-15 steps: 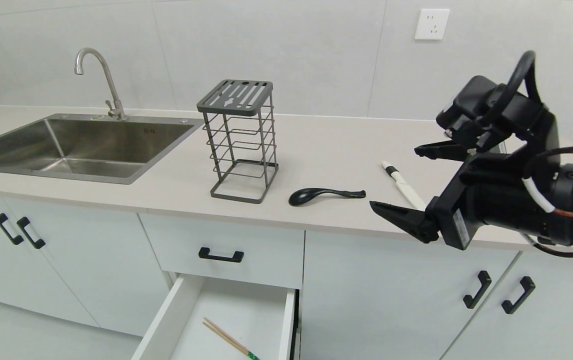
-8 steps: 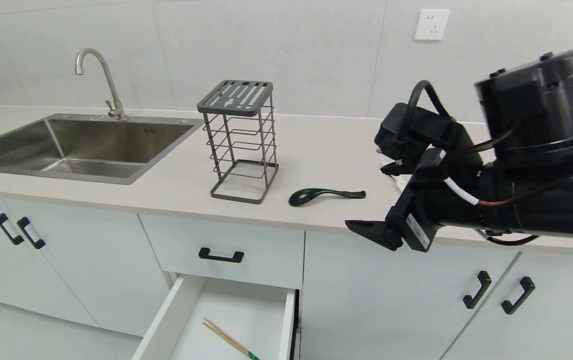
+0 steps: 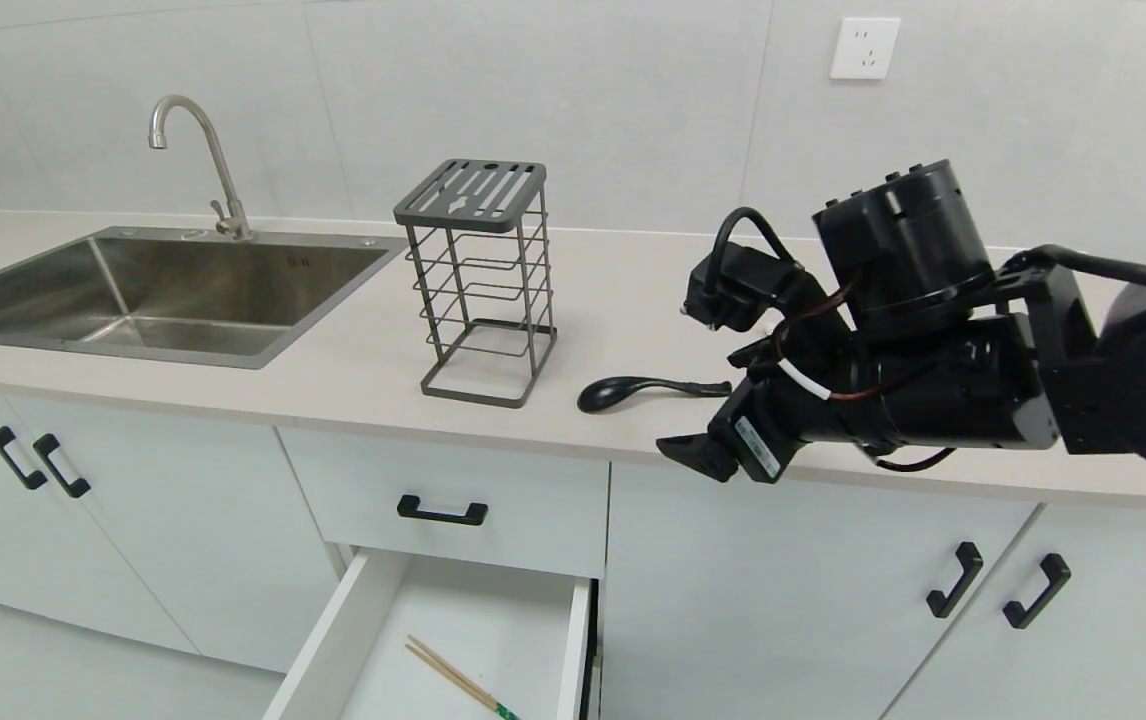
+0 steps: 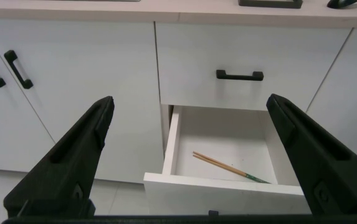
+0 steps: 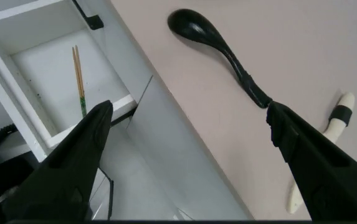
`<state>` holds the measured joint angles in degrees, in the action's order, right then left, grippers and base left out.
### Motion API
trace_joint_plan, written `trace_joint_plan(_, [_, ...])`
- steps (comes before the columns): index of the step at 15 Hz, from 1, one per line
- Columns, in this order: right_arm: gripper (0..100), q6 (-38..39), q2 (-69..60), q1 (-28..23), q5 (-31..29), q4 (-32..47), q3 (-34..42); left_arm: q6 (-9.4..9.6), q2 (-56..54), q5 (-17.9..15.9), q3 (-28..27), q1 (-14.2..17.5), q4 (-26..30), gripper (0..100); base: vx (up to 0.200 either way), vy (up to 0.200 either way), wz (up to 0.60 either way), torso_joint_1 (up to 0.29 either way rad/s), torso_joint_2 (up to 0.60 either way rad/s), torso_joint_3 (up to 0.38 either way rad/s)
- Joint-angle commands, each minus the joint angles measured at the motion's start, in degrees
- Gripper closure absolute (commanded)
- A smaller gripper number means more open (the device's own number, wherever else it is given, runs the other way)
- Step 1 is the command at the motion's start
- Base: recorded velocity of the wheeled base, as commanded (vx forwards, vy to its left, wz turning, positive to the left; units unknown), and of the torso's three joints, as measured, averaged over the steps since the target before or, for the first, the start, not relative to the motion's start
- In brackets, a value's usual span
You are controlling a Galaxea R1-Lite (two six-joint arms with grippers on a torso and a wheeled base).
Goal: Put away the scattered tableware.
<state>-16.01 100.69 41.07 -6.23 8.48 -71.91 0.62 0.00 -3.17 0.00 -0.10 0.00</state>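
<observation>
Counter, front edge: my right gripper, spread wide, hangs at the handle end of the spoon, which lies along that edge, bowl farthest away.

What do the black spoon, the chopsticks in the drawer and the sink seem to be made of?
Black spoon: probably glazed ceramic or plastic; glossy, with highlights.
Chopsticks: likely wood or bamboo; matte tan, green tips.
Sink: stainless steel, brushed; grey with soft reflections.

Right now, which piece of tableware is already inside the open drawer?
The chopsticks: they lie inside the drawer, while the black spoon and the white utensil lie on the counter.
</observation>
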Motion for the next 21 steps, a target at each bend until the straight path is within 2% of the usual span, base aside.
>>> trace_joint_plan(1, [0,1.9,3.1,-1.0,0.0,-1.2,-1.5,-0.01,0.1,0.0,0.0,0.0,0.0,0,0.0,0.0,0.0,0.0,0.0,0.0])
trace_joint_plan(4, [0,3.8,6.0,-2.6,0.1,-1.6,-6.0,-0.01,0.1,0.0,0.0,0.0,0.0,0,0.0,0.0,0.0,0.0,0.0,0.0])
trace_joint_plan(7, [0,9.7,7.9,-2.5,0.7,-2.1,-6.7,-0.01,0.1,0.0,0.0,0.0,0.0,0,0.0,0.0,0.0,0.0,0.0,0.0])
trace_joint_plan(16, [0,8.0,11.8,-2.8,7.3,0.4,-8.3,-0.01,0.1,0.0,0.0,0.0,0.0,0,0.0,0.0,0.0,0.0,0.0,0.0])
trace_joint_plan(21, [0,8.4,15.9,-5.7,7.4,-0.8,-11.2,-0.01,0.1,0.0,0.0,0.0,0.0,0,0.0,0.0,0.0,0.0,0.0,0.0])
